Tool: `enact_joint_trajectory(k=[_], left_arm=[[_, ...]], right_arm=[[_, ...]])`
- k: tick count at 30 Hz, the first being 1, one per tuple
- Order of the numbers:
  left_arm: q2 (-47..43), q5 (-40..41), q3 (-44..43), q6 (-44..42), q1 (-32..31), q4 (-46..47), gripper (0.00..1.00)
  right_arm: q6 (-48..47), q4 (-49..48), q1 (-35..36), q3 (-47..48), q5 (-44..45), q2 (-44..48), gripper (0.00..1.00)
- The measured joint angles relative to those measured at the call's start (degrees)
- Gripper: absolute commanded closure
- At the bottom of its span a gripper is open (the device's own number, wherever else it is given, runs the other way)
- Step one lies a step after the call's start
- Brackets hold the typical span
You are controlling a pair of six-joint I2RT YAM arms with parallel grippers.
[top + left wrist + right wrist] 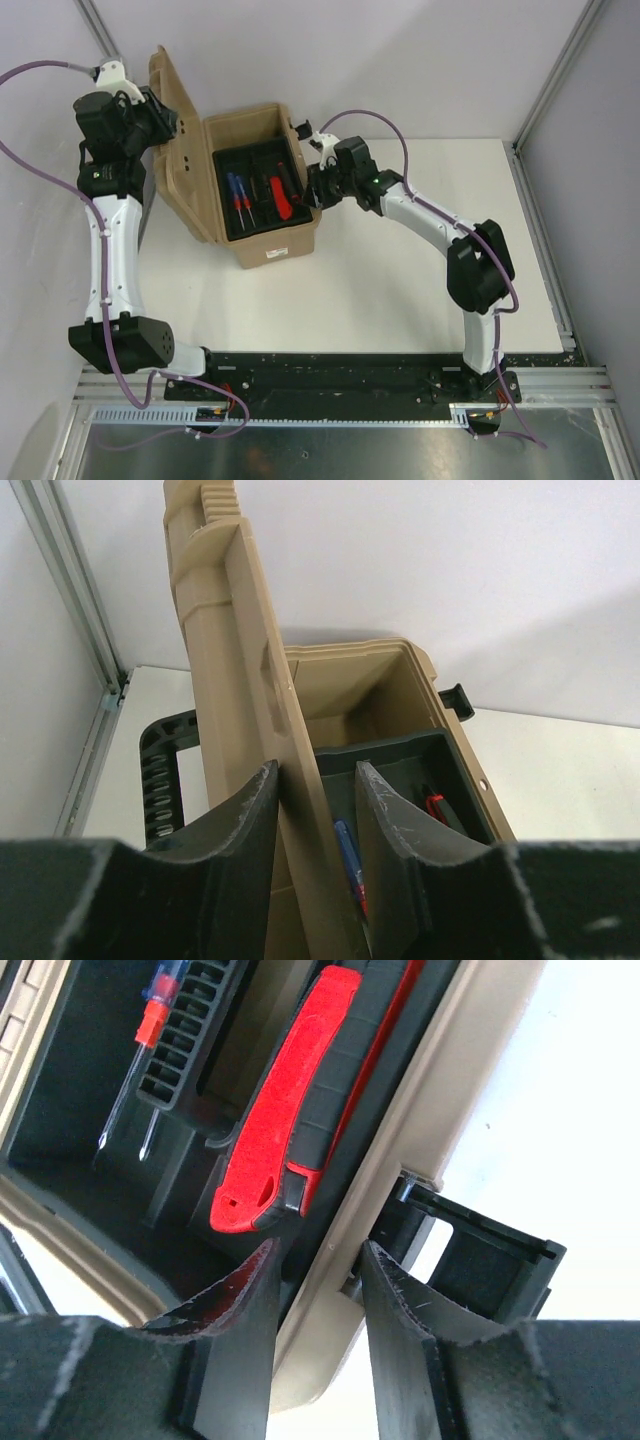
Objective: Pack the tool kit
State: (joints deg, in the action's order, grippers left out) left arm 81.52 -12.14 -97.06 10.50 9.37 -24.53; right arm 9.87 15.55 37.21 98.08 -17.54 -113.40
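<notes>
Tan toolbox point(282, 240) near counter's point(400, 290) far-left corner, long axis near-to-far; upright lid point(183, 170) stands between left hand's point(317, 770) parted, unclenched fingers; right hand point(320, 1250) straddles right wall, clench unclear; lid likely swings rightward.

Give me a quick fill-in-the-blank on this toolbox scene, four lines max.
1. The lid of the toolbox stands ___.
2. The gripper straddling the lid is the ___ one.
3. The tray inside the toolbox is coloured ___.
4. Beside the red-handled tool lie ___ blue-handled screwdrivers.
Missing words: open; left; black; two.
</notes>
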Motion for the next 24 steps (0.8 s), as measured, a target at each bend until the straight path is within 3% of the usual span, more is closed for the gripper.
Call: enact_joint_trajectory(k=[5, 14, 17, 24], left_arm=[[-0.59, -2.21, 1.29, -0.39, 0.04, 0.42, 0.61], [-3.13, -10.56, 4.76, -2.03, -1.18, 2.36, 0.6], [-4.5, -12.48, 6.12, -2.1, -2.01, 2.6, 0.6], [-6.23, -14.01, 6.54, -1.88, -3.54, 0.76, 0.59]], right_arm=[[-0.76, 0.87, -0.04, -2.71, -2.03, 2.27, 0.79], [-0.96, 6.43, 2.67, -13.53, -0.22, 14.01, 0.79], [-0.92, 9.22, 4.15, -15.32, 1.51, 16.83, 0.74], [2.75, 12.5, 4.57, -17.38, 4.39, 21.14, 0.49]])
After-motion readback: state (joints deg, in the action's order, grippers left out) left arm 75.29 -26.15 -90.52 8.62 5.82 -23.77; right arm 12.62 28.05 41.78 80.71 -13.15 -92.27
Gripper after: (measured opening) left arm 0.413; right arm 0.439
